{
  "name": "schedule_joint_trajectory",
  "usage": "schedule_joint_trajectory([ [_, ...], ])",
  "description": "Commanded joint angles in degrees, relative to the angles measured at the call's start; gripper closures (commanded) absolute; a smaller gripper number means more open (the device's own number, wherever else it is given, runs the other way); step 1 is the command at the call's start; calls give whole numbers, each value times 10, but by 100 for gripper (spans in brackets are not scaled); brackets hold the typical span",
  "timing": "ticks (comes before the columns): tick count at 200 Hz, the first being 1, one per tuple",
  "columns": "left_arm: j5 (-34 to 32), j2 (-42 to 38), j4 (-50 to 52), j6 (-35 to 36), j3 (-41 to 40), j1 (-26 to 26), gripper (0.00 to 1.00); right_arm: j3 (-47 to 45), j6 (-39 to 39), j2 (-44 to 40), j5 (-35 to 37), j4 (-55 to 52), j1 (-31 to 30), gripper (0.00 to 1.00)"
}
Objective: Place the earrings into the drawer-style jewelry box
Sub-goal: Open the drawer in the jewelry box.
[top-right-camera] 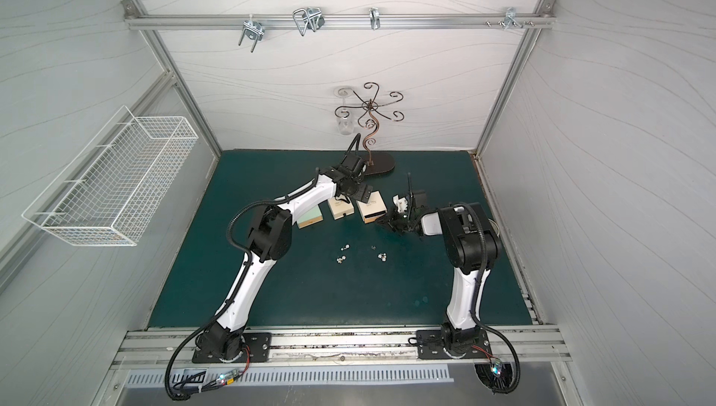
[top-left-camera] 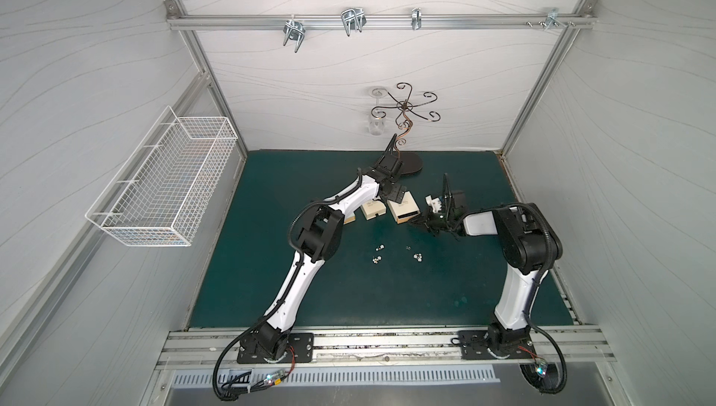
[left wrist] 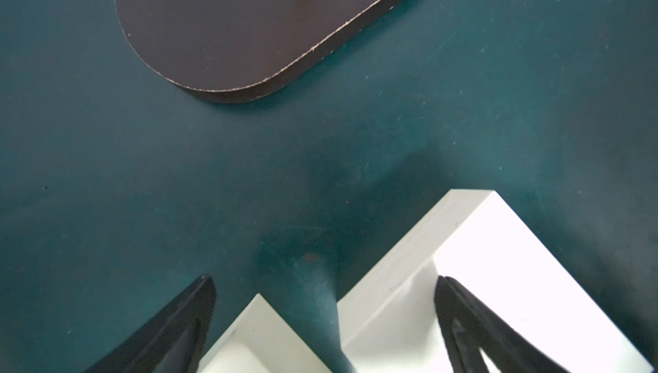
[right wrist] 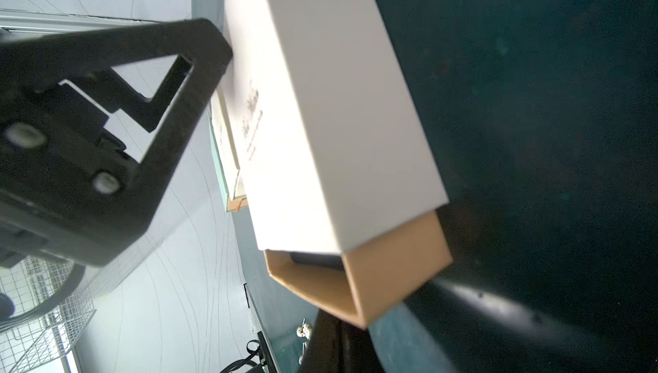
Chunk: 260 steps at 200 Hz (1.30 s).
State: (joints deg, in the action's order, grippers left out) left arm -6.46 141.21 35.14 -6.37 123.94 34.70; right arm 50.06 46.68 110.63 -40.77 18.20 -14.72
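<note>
The drawer-style jewelry box (top-left-camera: 404, 210) (top-right-camera: 372, 209) is a white sleeve (right wrist: 320, 104) with a tan drawer (right wrist: 388, 275) sticking out a little. My right gripper (top-left-camera: 416, 223) (top-right-camera: 381, 222) (right wrist: 334, 317) is shut, its dark fingertips right at the drawer's front corner. My left gripper (top-left-camera: 393, 192) (top-right-camera: 358, 192) (left wrist: 324, 282) is open at the back of the boxes, one finger (left wrist: 463, 317) resting on the sleeve's top (left wrist: 498, 246). Several tiny silvery earrings (top-left-camera: 377, 258) (top-right-camera: 341, 258) (right wrist: 303, 330) lie loose on the green mat in front, apart from both grippers.
Two more small boxes, a cream one (top-left-camera: 372, 210) (left wrist: 256, 335) and a green-topped one (top-right-camera: 310, 217), sit left of the drawer box. A curly metal jewelry stand (top-left-camera: 407, 113) on a dark oval base (left wrist: 256, 22) stands behind. A wire basket (top-left-camera: 162, 183) hangs on the left wall.
</note>
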Motion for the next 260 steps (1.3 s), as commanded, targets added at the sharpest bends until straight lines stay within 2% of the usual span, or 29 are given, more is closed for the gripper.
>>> schedule_joint_trajectory([
  [1, -14, 27, 12, -8, 22, -2, 2, -7, -1, -17, -14, -5, 4, 100],
  [260, -27, 34, 11, -3, 21, -2, 2, -97, -35, -98, -19, -47, 24, 100],
])
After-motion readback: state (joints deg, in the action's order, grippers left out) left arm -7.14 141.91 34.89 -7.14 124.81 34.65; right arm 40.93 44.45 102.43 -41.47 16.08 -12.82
